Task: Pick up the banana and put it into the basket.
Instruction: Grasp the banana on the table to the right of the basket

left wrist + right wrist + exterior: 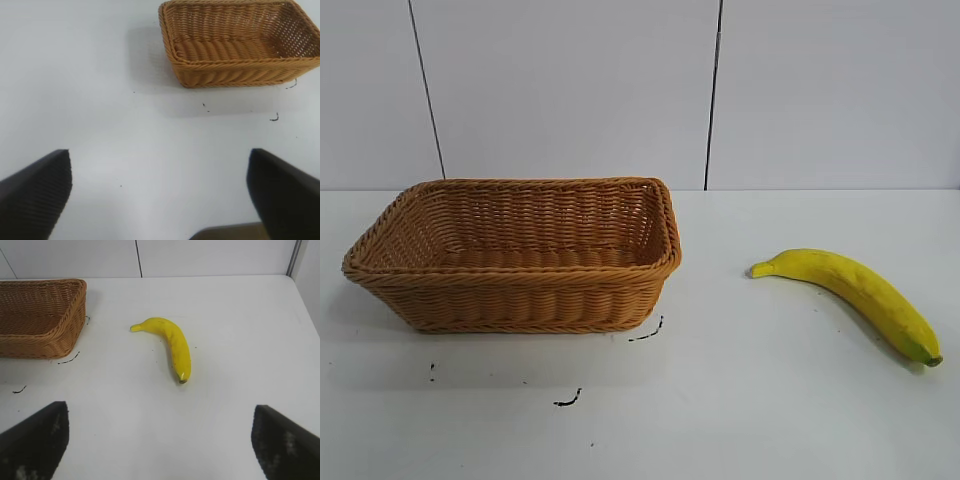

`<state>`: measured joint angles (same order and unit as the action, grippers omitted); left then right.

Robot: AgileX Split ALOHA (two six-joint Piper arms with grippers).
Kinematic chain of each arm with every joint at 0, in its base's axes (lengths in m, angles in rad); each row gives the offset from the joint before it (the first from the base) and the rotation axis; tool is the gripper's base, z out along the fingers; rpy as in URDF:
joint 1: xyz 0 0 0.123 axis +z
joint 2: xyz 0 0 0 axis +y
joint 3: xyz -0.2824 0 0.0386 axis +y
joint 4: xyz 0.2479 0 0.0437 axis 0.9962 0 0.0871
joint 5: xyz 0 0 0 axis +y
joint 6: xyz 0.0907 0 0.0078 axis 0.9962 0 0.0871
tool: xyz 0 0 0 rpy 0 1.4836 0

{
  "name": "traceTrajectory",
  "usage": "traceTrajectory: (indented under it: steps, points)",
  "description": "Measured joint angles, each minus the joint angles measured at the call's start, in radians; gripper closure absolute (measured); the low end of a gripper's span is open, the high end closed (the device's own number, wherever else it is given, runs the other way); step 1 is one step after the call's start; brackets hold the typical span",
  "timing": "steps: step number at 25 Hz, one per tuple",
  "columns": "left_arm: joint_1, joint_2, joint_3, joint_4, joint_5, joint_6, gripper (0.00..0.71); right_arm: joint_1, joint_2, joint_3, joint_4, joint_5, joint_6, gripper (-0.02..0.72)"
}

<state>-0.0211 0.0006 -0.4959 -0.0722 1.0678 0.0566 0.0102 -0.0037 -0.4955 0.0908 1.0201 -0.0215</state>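
Note:
The yellow banana (855, 293) lies on the white table at the right, stem toward the basket, greenish tip toward the front right. It also shows in the right wrist view (171, 343). The tan wicker basket (510, 290) stands empty at the left and shows in the left wrist view (235, 70) and the right wrist view (40, 340). Neither gripper shows in the exterior view. My left gripper (160, 192) is open and empty above bare table, well short of the basket. My right gripper (160, 435) is open and empty, well short of the banana.
The white table (740, 400) carries small black marks (568, 400) in front of the basket. A white panelled wall (570, 90) rises behind the table. The table's edge (302, 300) shows beyond the banana in the right wrist view.

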Motion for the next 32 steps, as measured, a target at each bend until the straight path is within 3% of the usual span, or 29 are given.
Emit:
traceTrajectory:
  steps: [14,20,27,32]
  points:
    - [0.000,0.000,0.000,0.000,0.000,0.000,0.020,0.000,0.037,-0.012,-0.001,0.008,0.000,0.011]
    - [0.000,0.000,0.000,0.000,0.000,0.000,0.020,0.000,0.373,-0.144,-0.001,0.034,-0.009,0.011]
    - [0.000,0.000,0.000,0.000,0.000,0.000,0.020,0.000,0.881,-0.430,-0.001,0.156,-0.035,0.011]
    - [0.000,0.000,0.000,0.000,0.000,0.000,0.020,0.003,1.193,-0.641,-0.005,0.186,-0.139,0.011]
